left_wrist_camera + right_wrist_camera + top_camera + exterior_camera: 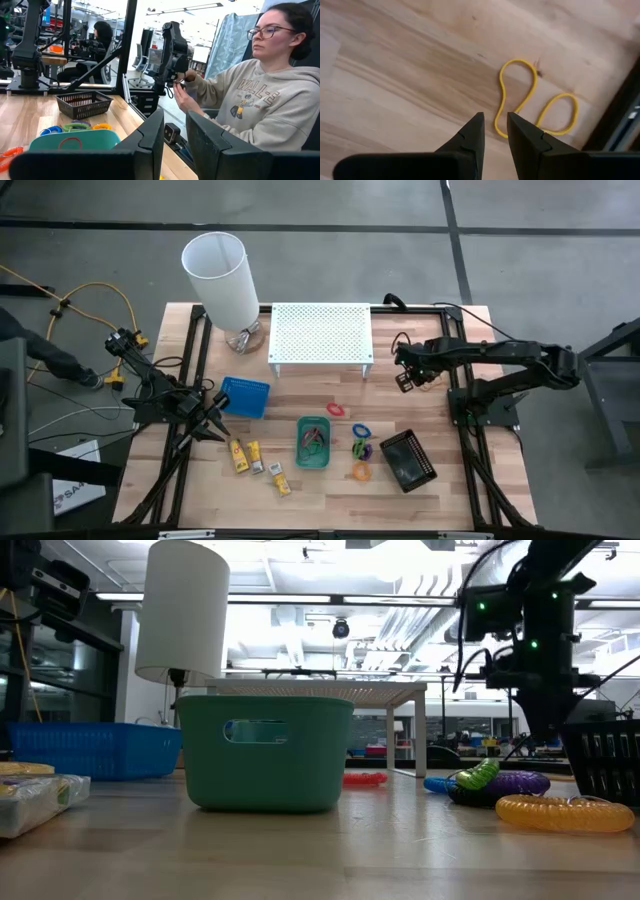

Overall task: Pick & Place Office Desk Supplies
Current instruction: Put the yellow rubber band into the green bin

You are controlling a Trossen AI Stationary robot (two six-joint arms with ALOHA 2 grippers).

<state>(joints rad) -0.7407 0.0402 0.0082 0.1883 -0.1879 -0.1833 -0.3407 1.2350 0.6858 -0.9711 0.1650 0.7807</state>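
Observation:
My right gripper (pixel 407 377) (pixel 495 131) hovers over the table's far right part, fingers pointing down and almost together. A thin yellow rubber band (pixel 530 97) lies flat on the wood just past the fingertips. My left gripper (pixel 214 426) (pixel 175 134) waits near the left edge beside the blue tray (pixel 245 396), its fingers also almost together. The green tray (pixel 313 442) holds small items. Coloured rings lie right of it: red (pixel 335 408), blue, purple and green (pixel 360 430) and orange (pixel 361 472). The black tray (pixel 408 460) stands near them. Yellow-and-white blocks (pixel 240 455) (pixel 280 481) lie left of the green tray.
A white cylindrical lamp (pixel 222 278) and a white perforated shelf (pixel 320 335) stand along the far edge. A person (pixel 250 95) sits beyond the table's near edge at another arm (pixel 172 50). Bare wood lies between the shelf and the trays.

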